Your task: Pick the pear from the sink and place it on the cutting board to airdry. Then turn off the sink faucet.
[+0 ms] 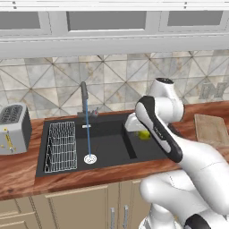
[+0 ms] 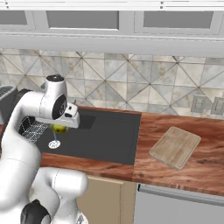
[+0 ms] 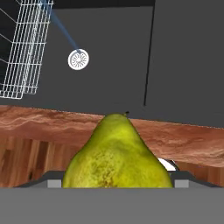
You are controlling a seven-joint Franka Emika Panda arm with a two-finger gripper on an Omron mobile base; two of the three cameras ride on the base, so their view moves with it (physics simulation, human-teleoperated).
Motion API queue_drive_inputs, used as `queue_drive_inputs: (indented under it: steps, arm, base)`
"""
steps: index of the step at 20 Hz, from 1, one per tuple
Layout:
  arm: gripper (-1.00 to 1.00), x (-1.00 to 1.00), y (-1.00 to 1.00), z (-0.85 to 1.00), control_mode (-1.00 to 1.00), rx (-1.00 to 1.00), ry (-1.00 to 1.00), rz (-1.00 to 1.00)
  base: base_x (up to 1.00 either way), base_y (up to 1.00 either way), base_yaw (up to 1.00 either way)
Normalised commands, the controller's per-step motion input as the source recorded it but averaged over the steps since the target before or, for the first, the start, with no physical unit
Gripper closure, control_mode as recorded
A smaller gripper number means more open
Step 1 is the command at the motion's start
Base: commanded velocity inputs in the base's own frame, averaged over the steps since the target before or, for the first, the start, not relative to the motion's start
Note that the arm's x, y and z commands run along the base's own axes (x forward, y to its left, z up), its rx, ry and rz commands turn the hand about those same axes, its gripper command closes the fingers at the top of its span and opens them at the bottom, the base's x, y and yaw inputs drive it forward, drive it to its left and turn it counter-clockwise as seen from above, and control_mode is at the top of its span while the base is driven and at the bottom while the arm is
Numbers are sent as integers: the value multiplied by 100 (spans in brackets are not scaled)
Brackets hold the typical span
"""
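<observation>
Spreading below me is a reddish wooden counter (image 1: 27, 172) under a grey triangle-tiled backsplash (image 1: 44, 82), with the black sink (image 1: 112, 143) sunk into it. Water runs from the sink faucet (image 1: 83, 96) down to the silver drain (image 1: 90, 158). A white wire rack (image 1: 60, 145) lies in the basin; a toaster (image 1: 13, 127) stands left. My gripper (image 3: 116, 181) is clamped on the pear (image 3: 116, 155), lifted above the sink. The cutting board (image 2: 175, 146) lies well apart on the right.

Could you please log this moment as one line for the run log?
phase: carry | gripper: shut on pear, above sink | board: bare | faucet: running onto drain
</observation>
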Motion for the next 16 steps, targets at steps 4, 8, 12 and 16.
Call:
queue_drive_inputs:
  steps: [4, 8, 12, 16]
  arm:
    - [100, -72, -66, 57, -100, 0, -5, 0]
    - [100, -54, -56, 45, -100, -8, -16, -1]
    - [100, -21, -54, 15, -100, -11, -16, -8]
    - [100, -4, -67, 8, -100, -8, -7, -17]
  base:
    - [0, 0, 0]
    - [0, 0, 0]
    - [0, 0, 0]
    - [0, 0, 0]
